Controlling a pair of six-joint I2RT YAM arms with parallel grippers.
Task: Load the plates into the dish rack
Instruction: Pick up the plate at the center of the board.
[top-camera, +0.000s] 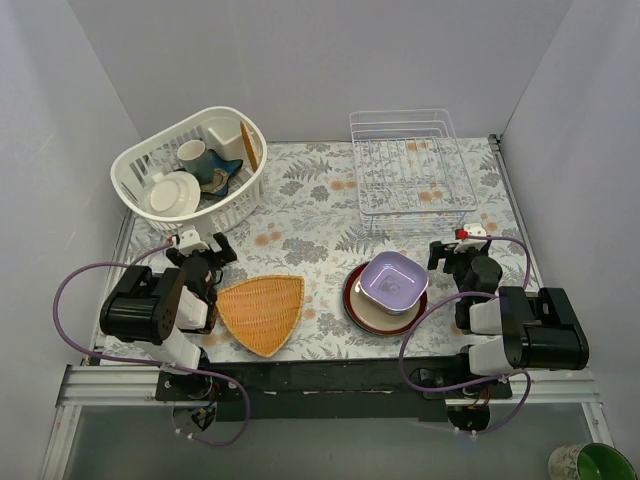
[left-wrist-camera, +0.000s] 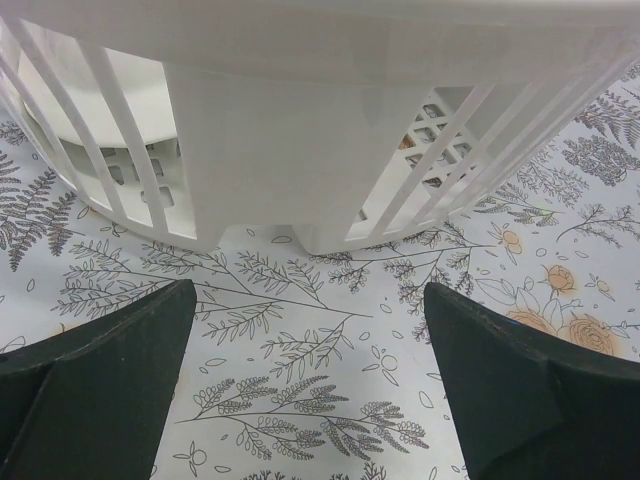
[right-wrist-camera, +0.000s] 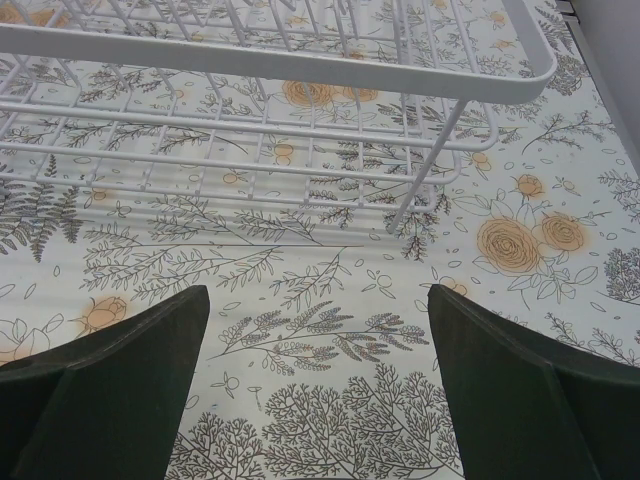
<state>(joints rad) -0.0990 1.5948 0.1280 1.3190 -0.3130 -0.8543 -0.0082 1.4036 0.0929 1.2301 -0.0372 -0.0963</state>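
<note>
White wire makes up the dish rack (top-camera: 412, 160), which sits at the far right of the table. No plate stands in it yet. The plates wait in a little pile near the front, between the two arms and closer to the right one. A lilac dish (top-camera: 392, 280) with rounded corners is on top. A cream dish (top-camera: 373, 318) peeks out under it, and a dark red-brown plate (top-camera: 351, 292) is at the bottom.

The right gripper (right-wrist-camera: 318, 295) is wide apart and holds nothing. It hangs low over the flowery cloth (right-wrist-camera: 330, 400), just to the right of the pile, and it points at the near corner of the rack. The left gripper (left-wrist-camera: 310, 300) is wide apart and holds nothing too. It faces the white plastic basket (left-wrist-camera: 270, 140), which has cups and a plain white plate in it. An orange woven tray (top-camera: 262, 312) lies beside the left arm. It is not one of the plates to load.

So the job looks like it is at the very start, at the reaching step. The right arm is the closest, so it would likely go first. It would need to swing left to the pile and pinch the rim of the lilac dish. Then it would need to lift the dish off and tip it on its edge so it slides into a slot.
</note>
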